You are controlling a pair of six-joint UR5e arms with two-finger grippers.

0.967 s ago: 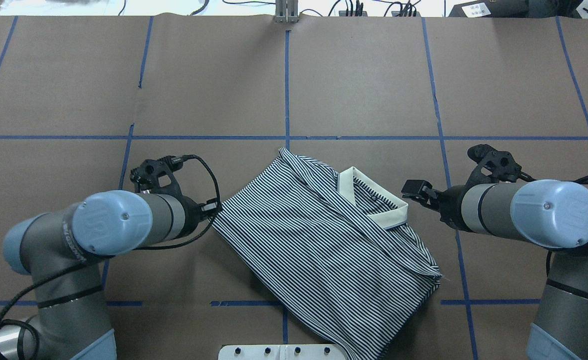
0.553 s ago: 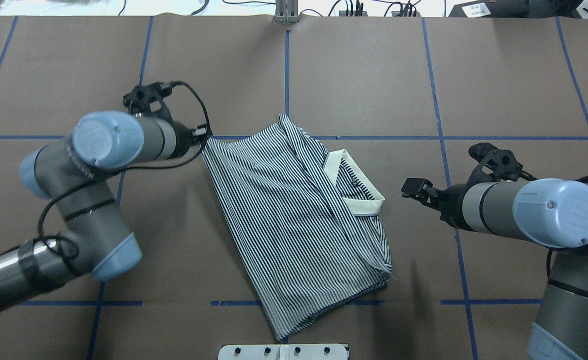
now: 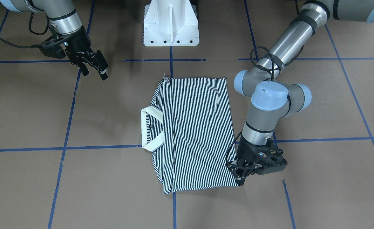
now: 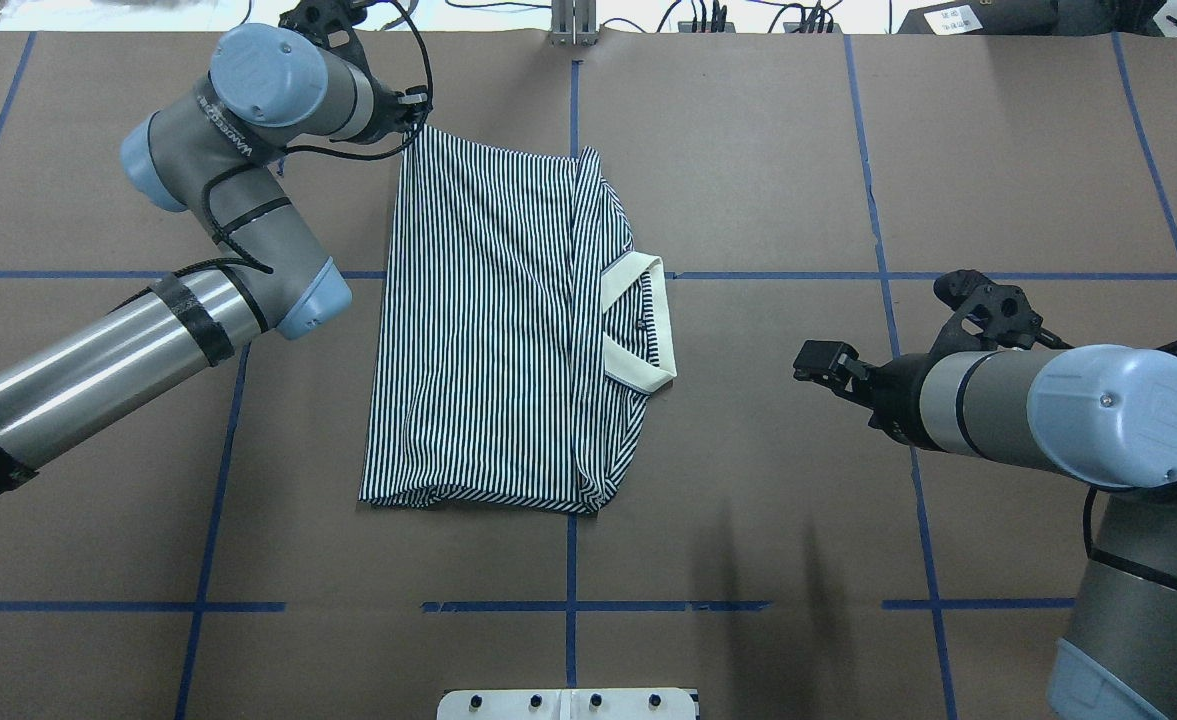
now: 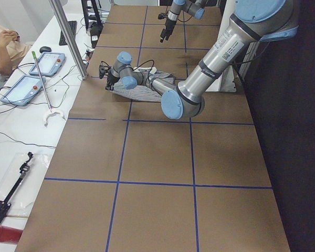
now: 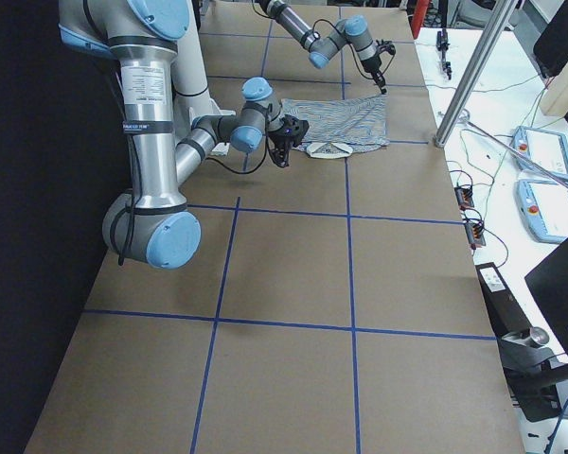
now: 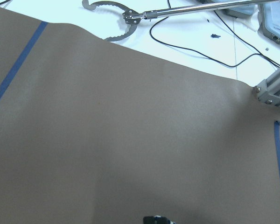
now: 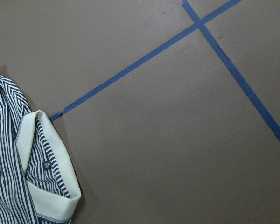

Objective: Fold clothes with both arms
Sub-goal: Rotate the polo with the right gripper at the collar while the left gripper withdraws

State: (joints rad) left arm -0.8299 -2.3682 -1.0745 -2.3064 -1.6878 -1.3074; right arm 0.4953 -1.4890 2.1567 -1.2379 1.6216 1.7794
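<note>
The striped polo shirt lies folded flat on the brown table, its cream collar pointing toward my right side. My left gripper is shut on the shirt's far left corner, close to the table's far edge. The front-facing view shows that same gripper pinching the corner of the shirt. My right gripper hovers open and holds nothing, well to the right of the collar. The right wrist view shows the collar at lower left. The left wrist view shows bare table, with a grabber tool, cables and a metal post beyond its edge.
Blue tape lines grid the brown table. The white pedestal base sits at the near edge. A metal post and cables stand along the far edge. A person sits beside clear plastic storage boxes at a side bench.
My left arm has swung away from the robot toward the far edge, dragging the shirt's corner with it. The shirt has turned and now lies square. The right gripper has barely moved.
</note>
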